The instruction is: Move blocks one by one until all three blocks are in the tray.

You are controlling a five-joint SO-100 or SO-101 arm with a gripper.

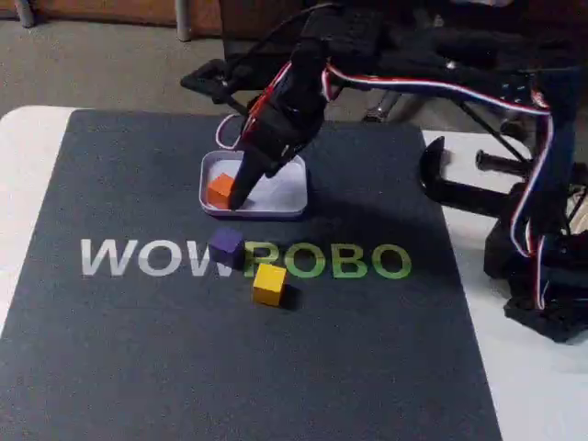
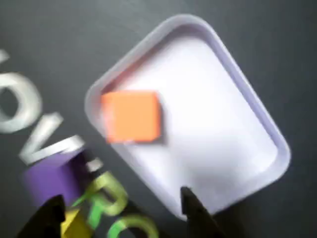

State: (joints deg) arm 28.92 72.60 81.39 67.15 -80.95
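Note:
The orange block (image 1: 220, 188) (image 2: 132, 116) lies inside the pale tray (image 1: 283, 191) (image 2: 218, 129), in its left end in the fixed view. My gripper (image 1: 241, 195) (image 2: 121, 213) hangs open just over that end, its fingertips spread with nothing between them, the dark finger (image 1: 243, 184) right beside the orange block. The purple block (image 1: 226, 246) (image 2: 52, 176) sits on the mat just in front of the tray. The yellow block (image 1: 269, 283) (image 2: 77, 225) lies a little further front and right of the purple one.
A dark mat (image 1: 119, 349) with WOWROBO lettering (image 1: 138, 259) covers the white table (image 1: 542, 386). The arm's base (image 1: 542, 276), a black clamp (image 1: 450, 184) and cables stand at the right edge.

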